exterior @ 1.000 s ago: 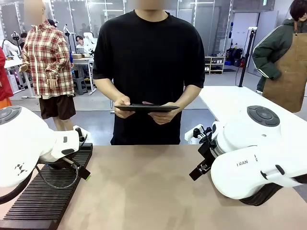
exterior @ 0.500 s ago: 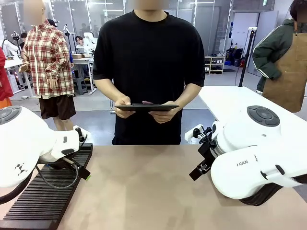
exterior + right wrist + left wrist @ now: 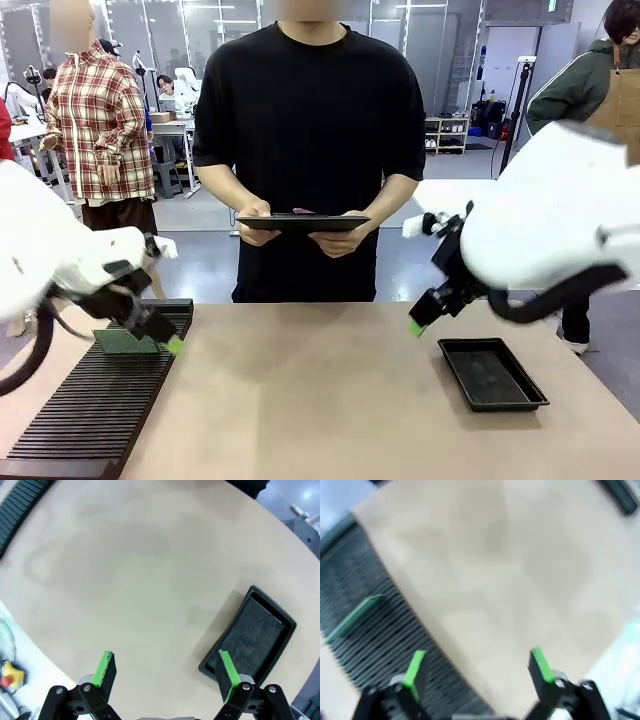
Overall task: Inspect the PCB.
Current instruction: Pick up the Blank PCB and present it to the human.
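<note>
Left gripper (image 3: 477,667) spread wide, green pads bare, nothing held, above ribbed black rack (image 3: 85,415). PCB (image 3: 124,342): thin flat green rectangle on rack's far end, just beside gripper, long axis left-right in front view; narrow slanted strip in blurred wrist view. Right gripper (image 3: 165,672) wide open, empty, over smooth tan table (image 3: 320,400), near shallow black tray (image 3: 250,635).
</note>
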Available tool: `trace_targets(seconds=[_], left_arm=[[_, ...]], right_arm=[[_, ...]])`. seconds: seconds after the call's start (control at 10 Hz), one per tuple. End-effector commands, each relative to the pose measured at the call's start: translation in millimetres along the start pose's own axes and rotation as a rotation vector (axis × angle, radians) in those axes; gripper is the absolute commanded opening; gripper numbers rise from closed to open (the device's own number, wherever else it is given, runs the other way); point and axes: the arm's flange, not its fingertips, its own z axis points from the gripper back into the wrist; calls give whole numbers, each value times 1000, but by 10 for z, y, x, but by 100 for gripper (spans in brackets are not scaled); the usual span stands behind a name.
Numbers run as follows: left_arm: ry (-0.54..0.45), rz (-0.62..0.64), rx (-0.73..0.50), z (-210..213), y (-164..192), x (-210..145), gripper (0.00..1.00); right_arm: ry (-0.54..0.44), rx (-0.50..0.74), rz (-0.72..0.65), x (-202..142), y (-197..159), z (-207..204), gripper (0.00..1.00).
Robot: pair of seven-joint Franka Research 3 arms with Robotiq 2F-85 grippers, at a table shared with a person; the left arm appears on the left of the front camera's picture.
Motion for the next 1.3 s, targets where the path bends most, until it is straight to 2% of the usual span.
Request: trace_targets(seconds=[0.0,0.1,0.2,0.3,0.4,0.6,0.8,0.9,1.0,1.2], left_arm=[[-44,71,-225,600,327,-77,100],[-114,118,-347,891,477,-224,100],[-138,173,-447,1091,611,-422,100],[-170,216,-544,1256,722,-656,100],[-252,292,-607,1392,876,-895,100],[-386,349,-647,1606,1083,-1419,100],[-519,422,-619,1907,1279,-1852,100],[-536,465,-579,2021,1342,-2012,100],[-534,470,-561,2048,1340,-2066,100],[-542,459,-525,1995,1338,-2034,100]], right_arm=[[21,195,-86,-138,-306,334,100],[-42,334,-135,-326,-487,537,100],[-122,447,-176,-556,-636,697,100],[-202,531,-199,-827,-753,822,100],[-253,618,-203,-1114,-839,922,100],[-341,720,-246,-1675,-947,1104,100],[-397,722,-316,-2148,-1090,1179,100],[-439,720,-330,-2336,-1129,1211,100],[-466,708,-348,-2425,-1152,1231,100],[-497,699,-343,-2365,-1172,1195,100]])
